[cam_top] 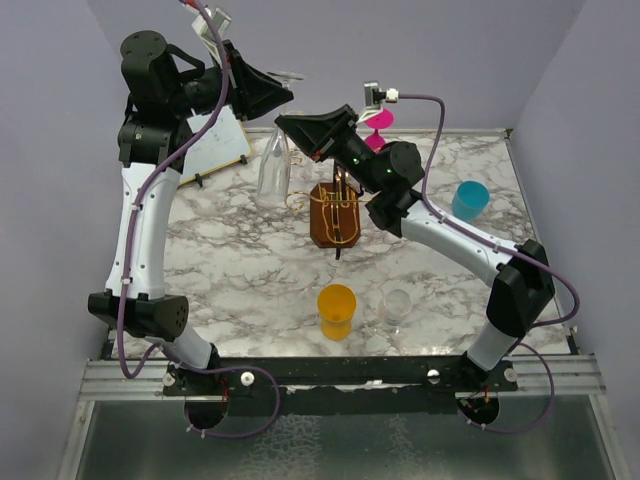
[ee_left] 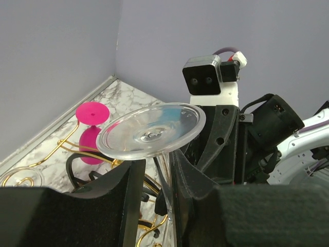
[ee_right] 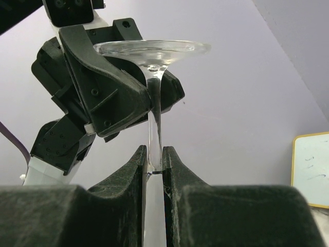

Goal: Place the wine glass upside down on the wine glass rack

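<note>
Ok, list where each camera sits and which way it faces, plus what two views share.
Top external: above, behind the robot, facing down on the table; both arms show.
Left wrist: on the left arm, facing past the left end effector at the wine glass and right wrist camera.
Right wrist: on the right arm, facing up past the right end effector at the glass's foot.
Shared: both wrist views show the glass's stem.

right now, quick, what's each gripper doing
left gripper: around the wine glass stem just under the foot, clamped or not cannot be told
right gripper: shut on the wine glass stem
</note>
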Tool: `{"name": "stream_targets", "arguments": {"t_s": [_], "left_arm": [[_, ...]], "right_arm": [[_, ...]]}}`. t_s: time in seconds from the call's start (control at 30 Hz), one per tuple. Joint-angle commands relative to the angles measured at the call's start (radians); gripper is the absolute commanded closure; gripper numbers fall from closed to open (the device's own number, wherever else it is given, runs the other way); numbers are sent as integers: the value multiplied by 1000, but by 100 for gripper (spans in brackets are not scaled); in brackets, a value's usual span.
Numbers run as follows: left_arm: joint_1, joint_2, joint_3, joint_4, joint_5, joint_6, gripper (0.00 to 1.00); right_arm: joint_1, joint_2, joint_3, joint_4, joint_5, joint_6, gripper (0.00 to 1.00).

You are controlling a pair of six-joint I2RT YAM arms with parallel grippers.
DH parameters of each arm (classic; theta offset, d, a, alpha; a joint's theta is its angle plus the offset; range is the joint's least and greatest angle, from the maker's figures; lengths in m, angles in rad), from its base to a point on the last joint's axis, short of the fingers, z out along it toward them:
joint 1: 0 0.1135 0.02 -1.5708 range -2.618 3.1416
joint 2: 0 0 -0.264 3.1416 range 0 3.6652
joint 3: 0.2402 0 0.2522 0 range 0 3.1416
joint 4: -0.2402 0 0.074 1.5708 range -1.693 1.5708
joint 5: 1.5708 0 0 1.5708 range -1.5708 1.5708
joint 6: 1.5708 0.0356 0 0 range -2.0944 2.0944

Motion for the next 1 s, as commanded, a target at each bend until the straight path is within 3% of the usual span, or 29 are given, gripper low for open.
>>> {"name": "stream_targets", "arguments": {"t_s": [0.0,0.07,0.13,0.33,0.4,0.5,0.83,0.97], "left_arm": [[-12,-3,-19,23,34,7,72],[-14,-6,-28,28,46,10,65],[-14,-10,-31,25,40,19,65],[-15,-16,-24,16,14,39,100],[-15,-17,-20,17,8,39,100],[-15,-16,-16,18,7,32,100],[-17,-21,-19,3,1,40,100],[-17,-19,-14,-2,-1,40,100]], "right_arm": [[-3,5,69,15,-56,-9,99],[-3,8,78,11,-59,-10,99],[-3,10,81,10,-64,-11,99],[-3,15,89,9,-73,-13,99],[-3,19,91,7,-79,-14,97],[-3,21,91,8,-77,-15,86],[-3,25,128,-4,-83,-44,80],[-3,19,123,-1,-77,-55,71]]}}
